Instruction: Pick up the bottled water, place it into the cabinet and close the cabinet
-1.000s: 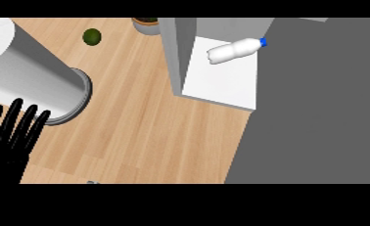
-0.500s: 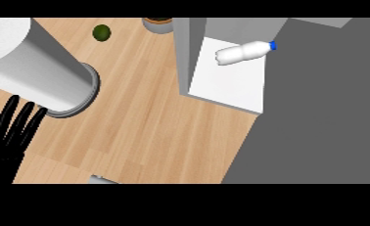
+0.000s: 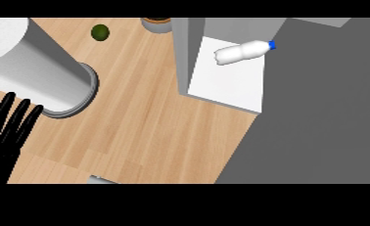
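The bottled water [image 3: 242,52], white with a blue cap, lies on its side on the white floor of the cabinet [image 3: 231,80] at the upper right of the head view. The cabinet's grey side wall [image 3: 180,49] stands along its left. My left hand [image 3: 16,122] shows at the left edge, fingers straight and pointing up, holding nothing and far from the bottle. My right hand is out of view.
A large white and grey cylinder [image 3: 39,73] stands on the wooden counter [image 3: 145,122] at the upper left. A green round fruit [image 3: 100,32] and a brown-rimmed pot [image 3: 156,23] sit at the counter's far edge. Grey floor fills the right side.
The whole view has shifted: the cabinet, bottle and cylinder sit further right and slightly lower in the picture than a second ago. My left hand stays at the left edge.
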